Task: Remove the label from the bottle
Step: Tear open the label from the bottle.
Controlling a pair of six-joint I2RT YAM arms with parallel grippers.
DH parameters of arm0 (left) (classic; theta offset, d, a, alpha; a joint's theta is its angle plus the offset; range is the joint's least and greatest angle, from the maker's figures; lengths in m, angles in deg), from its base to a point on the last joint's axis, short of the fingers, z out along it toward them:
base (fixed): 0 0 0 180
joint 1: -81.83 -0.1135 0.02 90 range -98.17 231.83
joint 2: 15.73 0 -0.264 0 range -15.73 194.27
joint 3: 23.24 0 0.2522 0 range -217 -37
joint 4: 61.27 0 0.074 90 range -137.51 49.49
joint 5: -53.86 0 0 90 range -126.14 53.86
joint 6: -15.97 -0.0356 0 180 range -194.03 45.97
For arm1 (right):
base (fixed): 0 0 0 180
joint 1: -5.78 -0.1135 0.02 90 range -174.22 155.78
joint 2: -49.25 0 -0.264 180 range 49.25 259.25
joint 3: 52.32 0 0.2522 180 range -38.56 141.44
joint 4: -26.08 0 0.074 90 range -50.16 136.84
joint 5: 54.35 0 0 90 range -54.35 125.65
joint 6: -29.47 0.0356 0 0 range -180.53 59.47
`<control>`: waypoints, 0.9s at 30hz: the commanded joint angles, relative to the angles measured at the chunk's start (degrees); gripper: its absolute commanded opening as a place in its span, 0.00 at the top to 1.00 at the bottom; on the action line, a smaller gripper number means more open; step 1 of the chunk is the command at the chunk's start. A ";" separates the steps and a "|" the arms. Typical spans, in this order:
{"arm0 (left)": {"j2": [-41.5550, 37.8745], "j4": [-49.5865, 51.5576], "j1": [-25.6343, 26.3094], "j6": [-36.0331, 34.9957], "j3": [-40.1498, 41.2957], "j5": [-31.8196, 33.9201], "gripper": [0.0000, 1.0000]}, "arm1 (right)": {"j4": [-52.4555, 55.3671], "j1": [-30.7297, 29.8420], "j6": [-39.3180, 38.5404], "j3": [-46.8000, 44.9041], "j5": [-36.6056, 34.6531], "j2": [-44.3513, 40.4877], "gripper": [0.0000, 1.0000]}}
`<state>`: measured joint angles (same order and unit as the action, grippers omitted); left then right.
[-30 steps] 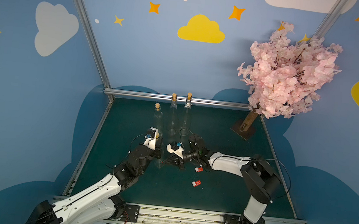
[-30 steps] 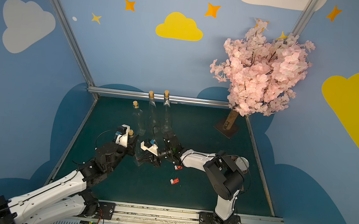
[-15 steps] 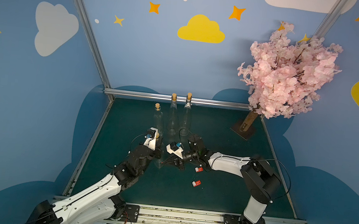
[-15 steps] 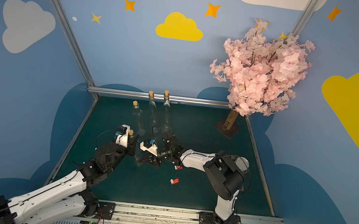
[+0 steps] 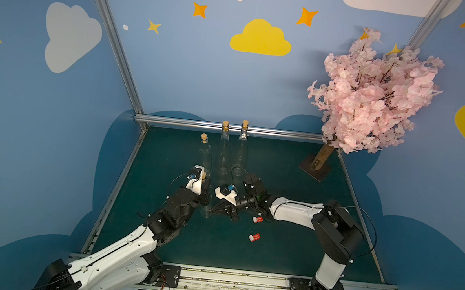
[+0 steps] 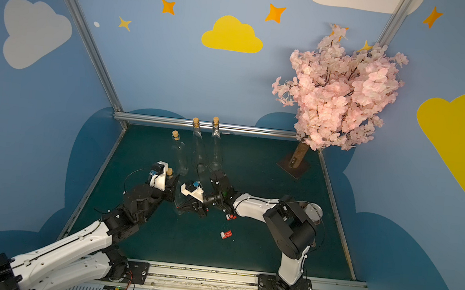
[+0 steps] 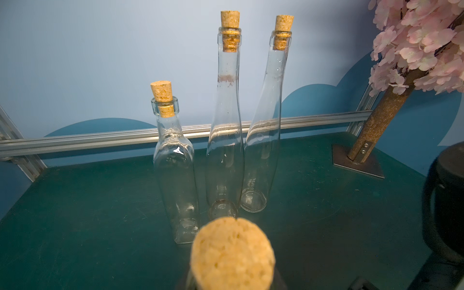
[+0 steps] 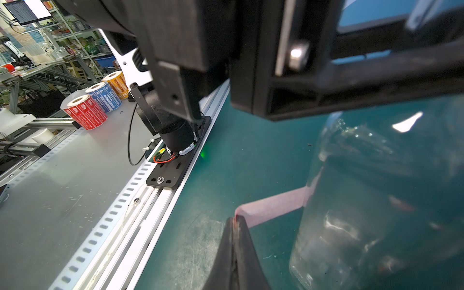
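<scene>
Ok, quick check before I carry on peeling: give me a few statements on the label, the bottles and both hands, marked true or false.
1. The right hand pinches the label. True.
2. The label is completely off the bottle. False: its far end still sticks to the glass.
3. The three back bottles are uncorked. False: all are corked.
4. Two red scraps lie on the mat. True.
5. The left hand is free. False: it grips the bottle just below its cork.

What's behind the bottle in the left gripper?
A short corked bottle and two tall corked bottles stand there. Its own cork hides the mat directly behind it.
</scene>
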<state>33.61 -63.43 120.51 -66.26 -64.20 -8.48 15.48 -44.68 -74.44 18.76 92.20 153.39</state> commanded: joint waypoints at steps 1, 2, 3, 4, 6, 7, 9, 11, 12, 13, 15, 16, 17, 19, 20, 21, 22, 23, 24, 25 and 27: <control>-0.21 1.79 -0.14 -0.40 1.27 1.21 0.97 | 1.60 -0.78 -0.15 1.74 1.98 -1.83 1.00; -0.21 1.69 -0.09 -0.39 1.25 1.17 0.97 | 1.68 -0.83 -0.23 1.72 1.98 -1.91 1.00; -0.21 1.76 -0.10 -0.37 1.28 1.17 0.97 | 1.77 -0.87 -0.19 1.78 1.98 -1.92 1.00; -0.21 1.69 -0.09 -0.39 1.33 1.17 0.97 | 1.84 -0.84 -0.32 1.86 1.99 -1.88 1.00; -0.22 1.73 -0.04 -0.39 1.34 1.17 0.97 | 2.08 -1.01 -0.41 1.91 1.98 -2.01 1.00; -0.21 1.76 -0.10 -0.39 1.36 1.17 0.97 | 2.17 -0.96 -0.50 1.92 2.00 -2.01 1.00; -0.22 1.86 -0.07 -0.48 1.36 1.31 0.97 | 2.47 -1.05 -0.51 2.06 1.98 -2.01 1.00; -0.24 1.77 0.00 -0.52 1.35 1.35 0.97 | 2.65 -1.05 -0.76 2.14 2.00 -2.01 1.00; -0.23 1.83 0.00 -0.48 1.36 1.47 0.97 | 2.63 -1.12 -0.74 2.14 1.99 -2.01 1.00; -0.21 1.69 0.02 -0.51 1.38 1.45 0.97 | 2.74 -1.14 -0.75 2.20 1.98 -2.01 1.00; -0.26 1.77 0.00 -0.56 1.37 1.36 0.97 | 2.74 -1.14 -0.77 2.26 1.99 -2.00 1.00; -0.21 1.71 0.00 -0.54 1.44 1.43 0.97 | 2.69 -1.21 -0.77 2.23 2.07 -1.94 1.00; -0.21 1.77 0.04 -0.56 1.43 1.45 0.97 | 2.74 -1.22 -0.77 2.29 2.08 -2.01 1.00; -0.30 1.78 0.01 -0.56 1.45 1.44 0.97 | 2.74 -1.27 -0.76 2.30 2.11 -2.01 1.00; -0.29 1.71 0.04 -0.56 1.45 1.52 0.97 | 2.80 -1.31 -0.70 2.33 2.07 -2.01 1.00; -0.30 1.68 0.00 -0.56 1.45 1.53 0.97 | 2.83 -1.38 -0.77 2.35 2.15 -2.01 1.00; -0.30 1.68 0.06 -0.56 1.45 1.52 0.97 | 2.83 -1.40 -0.77 2.33 2.16 -2.05 1.00; -0.30 1.71 0.01 -0.56 1.45 1.52 0.97 | 2.83 -1.45 -0.77 2.38 2.16 -2.10 1.00; -0.30 1.69 0.00 -0.59 1.45 1.52 0.97 | 2.82 -1.49 -0.76 2.44 2.16 -2.12 1.00; -0.30 1.70 0.04 -0.56 1.45 1.52 0.97 | 2.83 -1.53 -0.77 2.43 2.16 -2.14 1.00; -0.33 1.71 0.06 -0.65 1.43 1.53 0.97 | 2.99 -1.66 -0.82 2.53 2.16 -2.21 1.00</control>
<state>33.55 -63.41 120.64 -66.26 -64.18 -8.24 17.04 -45.38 -74.71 19.75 91.98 153.39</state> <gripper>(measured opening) 0.316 0.045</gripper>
